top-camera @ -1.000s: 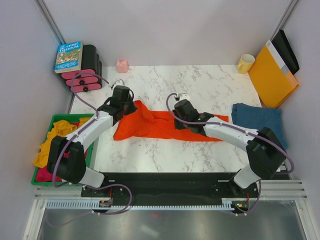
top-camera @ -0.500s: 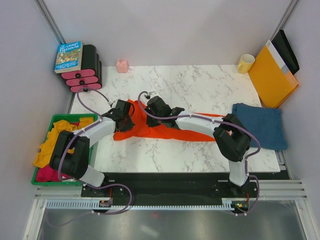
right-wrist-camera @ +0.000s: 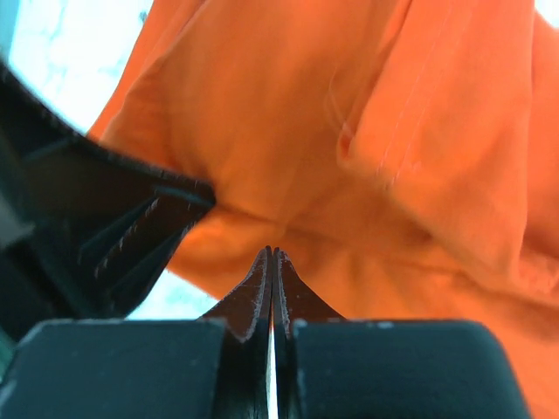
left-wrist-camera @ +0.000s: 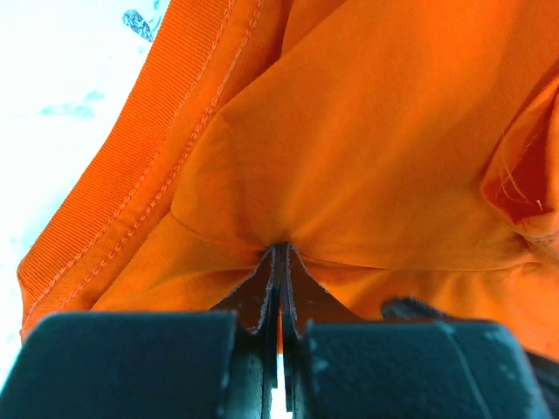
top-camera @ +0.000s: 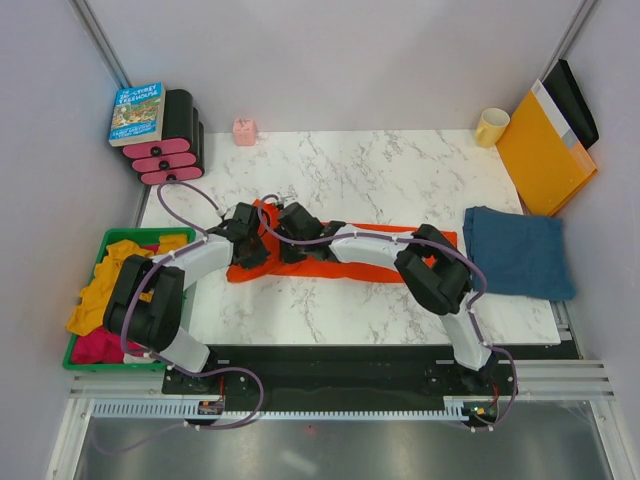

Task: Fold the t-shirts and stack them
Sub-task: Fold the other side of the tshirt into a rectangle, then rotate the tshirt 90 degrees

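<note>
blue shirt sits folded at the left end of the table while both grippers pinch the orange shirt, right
No. The blue shirt sits folded at the right end of the table, as the top external view shows. The left gripper and right gripper do not both pinch the orange shirt.

**Top view.** The left end of the orange shirt [top-camera: 310,268] lies under both wrists, so the fingertips of the left gripper [top-camera: 255,240] and right gripper [top-camera: 292,225] are hidden. The right arm covers the shirt's middle. The left arm crosses the green bin [top-camera: 108,238] and hides part of its right rim. The lettering on the book [top-camera: 137,113] is too small to read.

**Left wrist view.** The shirt runs past the top and right edges. The cloth at the tips of the pressed-together fingers is in view.

**Right wrist view.** The left gripper is a dark, blurred shape, cut off at the left edge.
</note>
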Robot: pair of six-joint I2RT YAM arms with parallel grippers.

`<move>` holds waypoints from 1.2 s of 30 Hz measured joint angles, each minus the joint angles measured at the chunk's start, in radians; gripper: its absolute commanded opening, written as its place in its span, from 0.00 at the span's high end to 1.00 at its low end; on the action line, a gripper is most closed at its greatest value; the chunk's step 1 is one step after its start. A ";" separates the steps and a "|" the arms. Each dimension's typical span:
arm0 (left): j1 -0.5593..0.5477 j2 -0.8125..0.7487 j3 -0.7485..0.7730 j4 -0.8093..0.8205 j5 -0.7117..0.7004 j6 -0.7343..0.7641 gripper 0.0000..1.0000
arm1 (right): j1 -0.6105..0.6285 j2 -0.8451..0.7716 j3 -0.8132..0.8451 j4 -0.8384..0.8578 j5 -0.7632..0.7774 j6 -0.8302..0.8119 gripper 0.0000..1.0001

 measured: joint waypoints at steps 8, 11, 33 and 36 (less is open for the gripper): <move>0.000 -0.023 -0.022 -0.005 0.000 0.000 0.98 | -0.042 0.088 0.110 -0.003 0.020 0.000 1.00; 0.000 -0.039 -0.034 -0.018 0.000 0.000 0.98 | -0.068 0.113 0.135 -0.013 0.033 0.000 1.00; 0.000 -0.080 -0.063 -0.062 -0.002 0.000 0.98 | -0.319 0.132 0.226 -0.052 0.158 0.033 0.96; 0.000 -0.083 -0.063 -0.066 -0.002 0.000 0.92 | -0.337 0.126 0.224 -0.054 0.178 0.031 0.58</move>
